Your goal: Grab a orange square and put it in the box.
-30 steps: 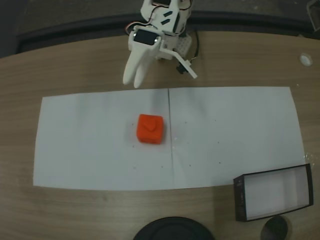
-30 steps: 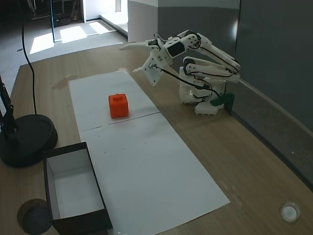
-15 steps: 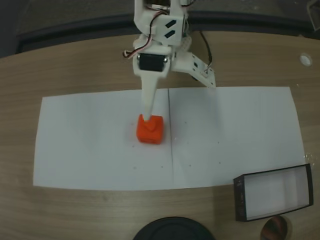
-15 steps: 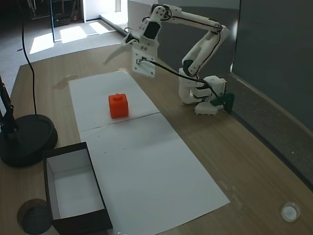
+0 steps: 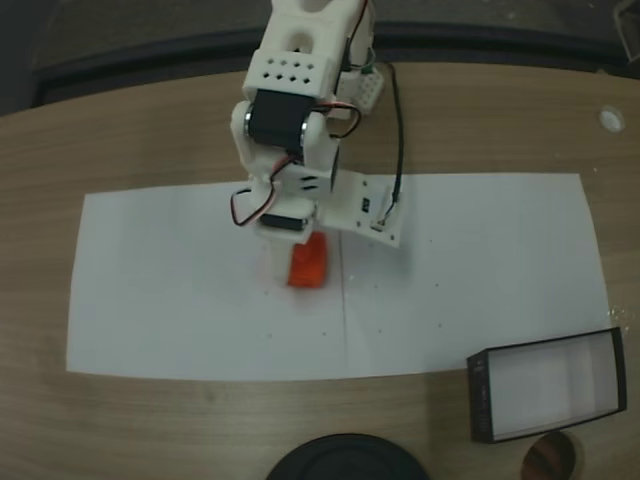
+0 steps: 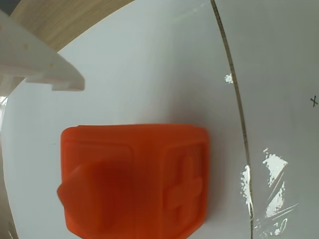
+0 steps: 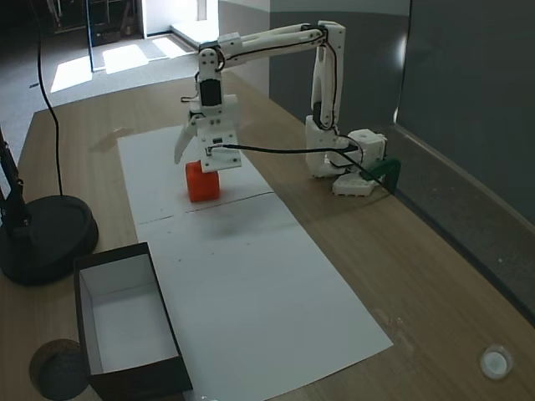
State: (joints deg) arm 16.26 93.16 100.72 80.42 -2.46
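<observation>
Orange square (image 6: pixel 134 179) on white paper (image 5: pixel 180 300), just left of paper seam in fixed view. No readable text; embossed plus on one face, bump on another in wrist view. My gripper (image 7: pixel 194 155) above it, jaws spread, holding nothing. Box (image 7: pixel 125 326) well apart, at paper's near end.

Bright orange-red plastic cube (image 6: pixel 134 181) with an embossed cross; black-walled, white-floored shallow box (image 7: pixel 125 322); white paper sheet (image 5: pixel 480 260); seemingly wood-grain brown bench (image 5: pixel 150 130).
</observation>
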